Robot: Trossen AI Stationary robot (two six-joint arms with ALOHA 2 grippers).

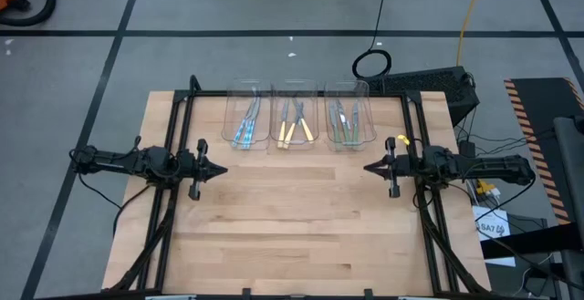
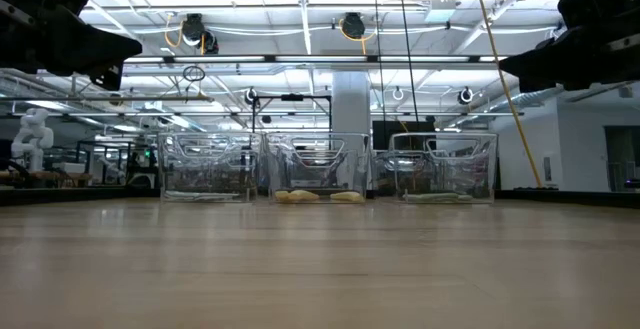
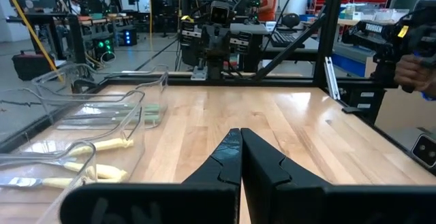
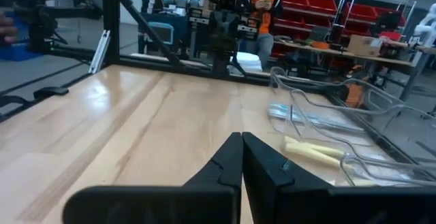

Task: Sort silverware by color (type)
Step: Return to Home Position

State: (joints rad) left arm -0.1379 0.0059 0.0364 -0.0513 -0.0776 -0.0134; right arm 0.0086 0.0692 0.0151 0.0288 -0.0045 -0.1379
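Observation:
Three clear bins stand in a row at the table's far edge. In the high view the left bin (image 1: 248, 118) holds blue-handled silverware (image 1: 245, 129), the middle bin (image 1: 294, 118) pale yellow-handled pieces (image 1: 294, 132), and the right bin (image 1: 349, 118) green-handled ones (image 1: 343, 129). The pieces lie flat on the bin floors. My left gripper (image 1: 224, 170) hovers shut above the table's left side, pointing right. My right gripper (image 1: 367, 166) hovers shut above the right side, pointing left. Both are well short of the bins and hold nothing.
Bare wooden table top (image 1: 292, 218) stretches between and in front of the two grippers. Black frame rails (image 1: 182, 118) run along the table's left and right sides. A person in an orange top (image 4: 261, 9) stands in the room beyond the table.

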